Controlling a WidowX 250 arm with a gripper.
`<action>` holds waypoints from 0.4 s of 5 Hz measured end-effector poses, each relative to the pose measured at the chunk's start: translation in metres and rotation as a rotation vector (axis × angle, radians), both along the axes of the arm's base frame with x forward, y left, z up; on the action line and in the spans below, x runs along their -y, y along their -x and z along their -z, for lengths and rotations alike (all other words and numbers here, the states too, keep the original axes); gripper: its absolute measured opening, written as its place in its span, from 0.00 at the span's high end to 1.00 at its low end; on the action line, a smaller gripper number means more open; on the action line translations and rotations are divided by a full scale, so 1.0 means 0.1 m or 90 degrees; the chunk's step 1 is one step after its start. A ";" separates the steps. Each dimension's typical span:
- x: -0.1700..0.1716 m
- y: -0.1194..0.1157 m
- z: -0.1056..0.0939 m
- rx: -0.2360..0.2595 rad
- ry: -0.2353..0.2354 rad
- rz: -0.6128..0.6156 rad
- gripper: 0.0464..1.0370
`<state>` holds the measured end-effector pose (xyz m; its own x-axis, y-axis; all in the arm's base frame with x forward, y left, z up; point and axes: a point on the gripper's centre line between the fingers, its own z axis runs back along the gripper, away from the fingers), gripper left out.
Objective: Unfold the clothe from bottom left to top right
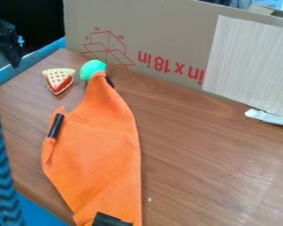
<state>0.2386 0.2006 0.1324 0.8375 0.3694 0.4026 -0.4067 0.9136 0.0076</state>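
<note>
Had the hand (13, 46) pointing down near the table's (197, 154) far-left corner. Couldn't tell wide or narrow. Saw green toy (92, 69) touching cloth (102, 141).

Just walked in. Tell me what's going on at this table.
The robot's gripper is at the upper left, apart from the orange cloth, so nothing is handling the cloth right now. The cloth lies lengthwise on the table and looks partly folded, its left edge turned in. Its far tip meets a green toy, with a toy pie slice to the left. The job is to unfold it, and that looks unfinished.
</note>
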 end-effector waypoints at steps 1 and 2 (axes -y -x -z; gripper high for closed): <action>0.02 0.01 0.08 -0.010 0.011 -0.002 0.04; 0.16 0.05 0.23 -0.012 -0.002 0.005 0.04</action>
